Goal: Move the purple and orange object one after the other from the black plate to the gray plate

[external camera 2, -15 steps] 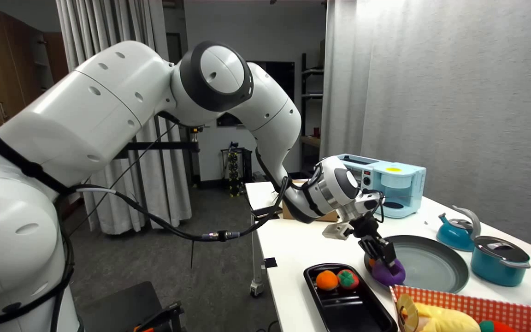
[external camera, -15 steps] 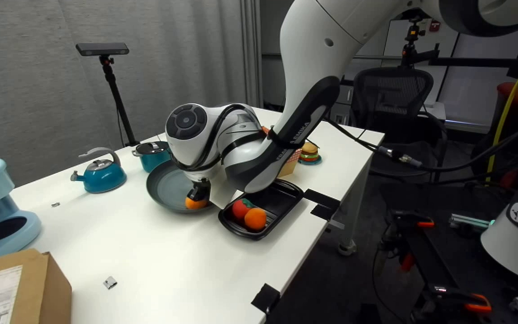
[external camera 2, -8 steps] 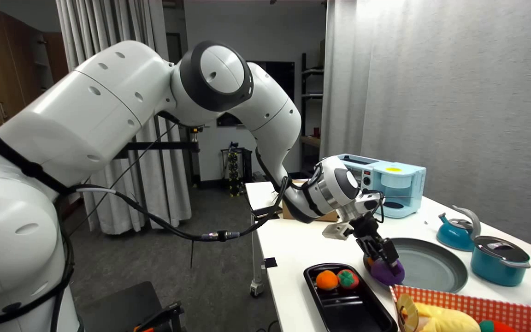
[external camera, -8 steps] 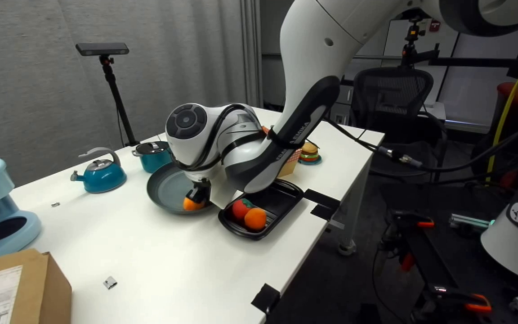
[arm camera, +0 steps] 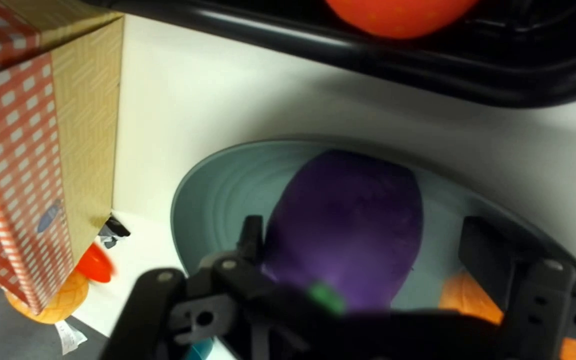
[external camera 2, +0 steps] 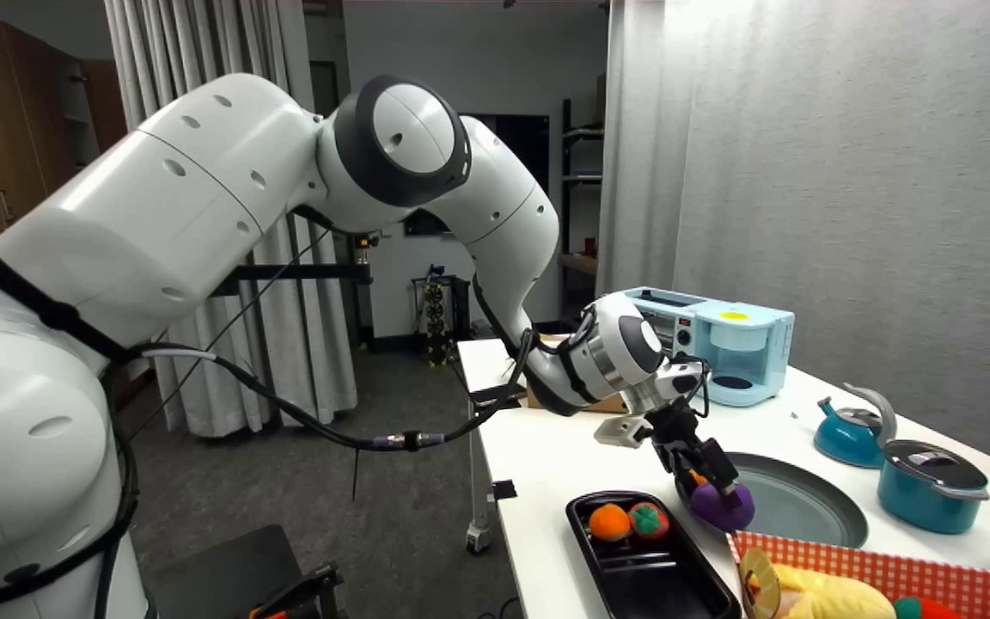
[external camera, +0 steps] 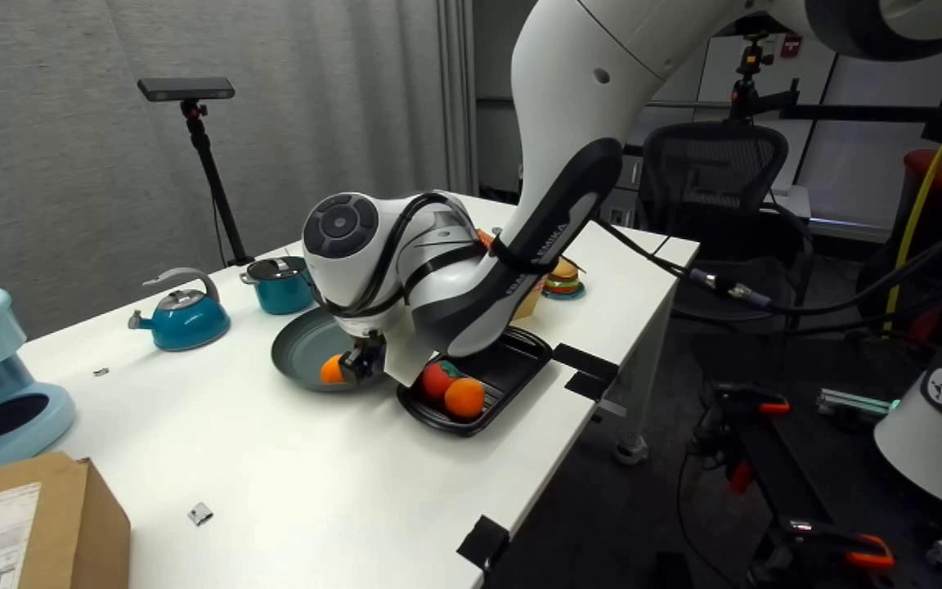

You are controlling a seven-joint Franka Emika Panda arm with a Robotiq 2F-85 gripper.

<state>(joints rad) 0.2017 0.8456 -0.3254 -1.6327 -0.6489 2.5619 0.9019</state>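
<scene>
The gripper hides part of the orange object

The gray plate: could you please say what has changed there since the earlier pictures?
The open tool and gray plate shifted slightly toward the black tray; in an exterior view, the plate's orange object moved left. The tray and its red fruit stayed put.

Purple object, within the gripper: smooth, fairly matt
Gray plate, under the gripper: matt, faintly ridged
Black tray, beside it: glossy, smooth
Checked box, near it: paper-like, matt
Kettle, well apart: glossy
</scene>
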